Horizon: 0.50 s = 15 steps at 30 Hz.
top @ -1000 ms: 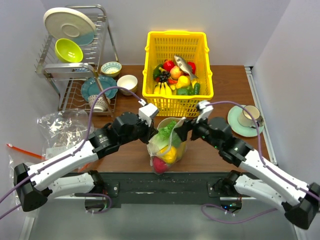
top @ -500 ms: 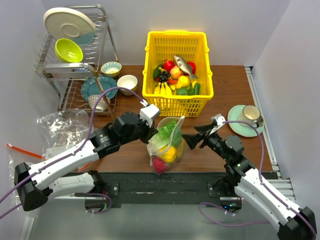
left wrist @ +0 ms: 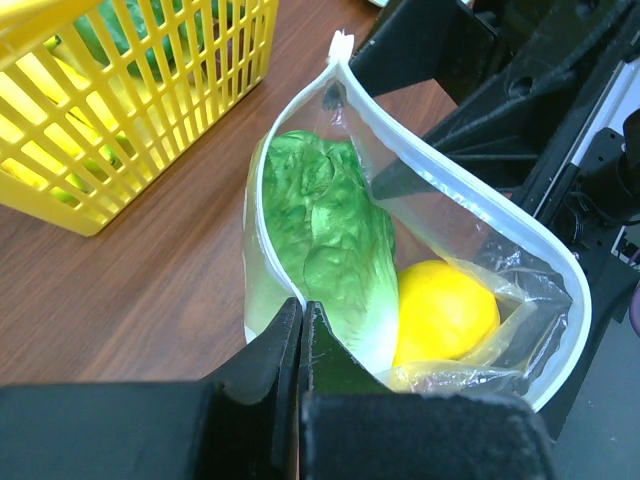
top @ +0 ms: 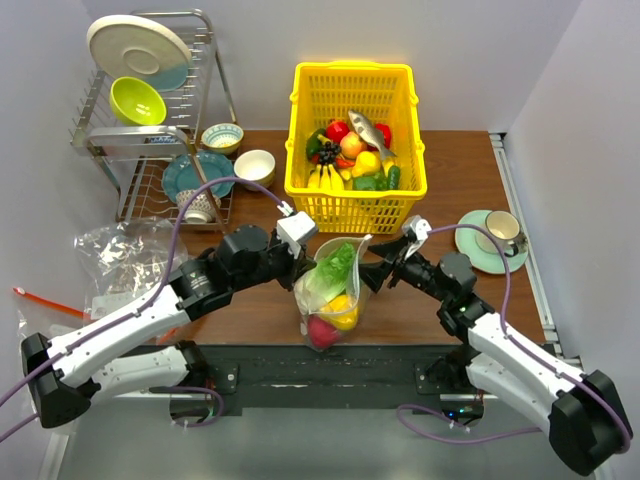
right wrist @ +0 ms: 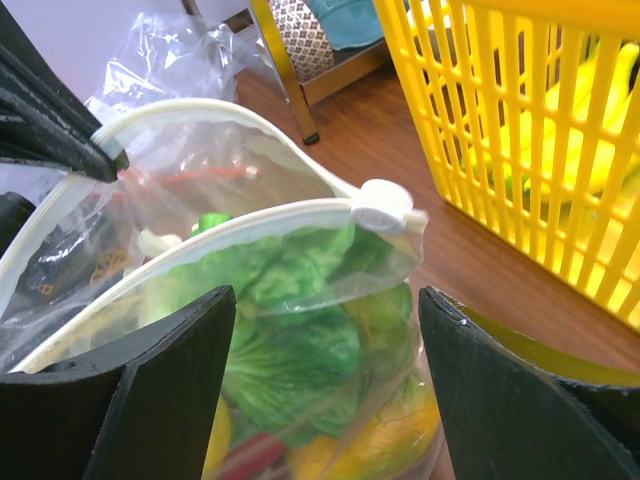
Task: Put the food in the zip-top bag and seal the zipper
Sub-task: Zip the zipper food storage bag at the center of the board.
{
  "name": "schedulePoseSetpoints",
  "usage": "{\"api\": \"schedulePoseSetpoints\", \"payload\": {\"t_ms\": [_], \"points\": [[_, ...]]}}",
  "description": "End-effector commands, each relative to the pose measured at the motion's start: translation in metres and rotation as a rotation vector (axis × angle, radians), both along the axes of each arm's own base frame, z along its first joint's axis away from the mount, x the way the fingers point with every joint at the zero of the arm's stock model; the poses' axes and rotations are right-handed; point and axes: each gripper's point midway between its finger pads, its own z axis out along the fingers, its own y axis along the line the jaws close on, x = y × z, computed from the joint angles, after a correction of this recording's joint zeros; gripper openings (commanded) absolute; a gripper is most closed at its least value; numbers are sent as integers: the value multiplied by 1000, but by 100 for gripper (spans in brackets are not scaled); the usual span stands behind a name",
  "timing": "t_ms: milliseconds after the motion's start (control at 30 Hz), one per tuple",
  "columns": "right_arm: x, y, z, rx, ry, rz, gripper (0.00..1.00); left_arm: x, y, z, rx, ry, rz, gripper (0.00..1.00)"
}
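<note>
Brown worktop [top: 450,170], near edge: holds zip-top bag [top: 330,295] upright there, pinching its left rim with clenched left tool [left wrist: 300,312]. Has swung right tool [right wrist: 325,320] back from a brief retreat rightward; straddles zipper [right wrist: 250,227] end now, spread wide, grasping nothing. Looks ready to seal. Shows lettuce [left wrist: 330,230], yellow piece [left wrist: 440,310] inside; hides bag's base. Farther back, yellow basket [top: 350,68].

The right tool [right wrist: 325,296] holds its two black fingers [right wrist: 150,400] spread wide, one at each lower corner. The zip-top bag [right wrist: 180,190] sits between and beyond them with its mouth open. Its white zipper [right wrist: 230,232] ends in a round white tab [right wrist: 383,205]. Lettuce [right wrist: 290,340] fills the near side, above a yellow piece [right wrist: 375,450] and a red piece [right wrist: 250,458]. The left tool [right wrist: 95,150] pinches the far rim end. A yellow basket [right wrist: 520,130] stands on the brown table [right wrist: 440,255] at right.
</note>
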Motion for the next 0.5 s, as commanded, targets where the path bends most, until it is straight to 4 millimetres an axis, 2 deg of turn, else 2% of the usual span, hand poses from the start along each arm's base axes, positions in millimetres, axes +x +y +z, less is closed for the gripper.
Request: {"api": "schedulePoseSetpoints", "payload": {"t_ms": [0,133,233,300,333,400,467], "points": [[2,5,43,45,-153,77,75,-2,-5,25,-57,-68,-45,0],[3,6,53,44,-169,142,70,-3,-6,19,-46,-62,-56,0],[2,9,53,47,-150,212,59,-2,-7,15,-39,-58,-58,0],[1,14,52,53,-126,258,39,-2,-7,14,-40,-59,-62,0],[0,16,51,53,-120,275,20,-2,-8,14,-41,-61,-62,0],[0,18,49,57,-94,288,0,-1,-8,12,-36,-63,-61,0],[0,19,48,60,-71,294,0,1,-8,9,-27,-64,-53,0]]}}
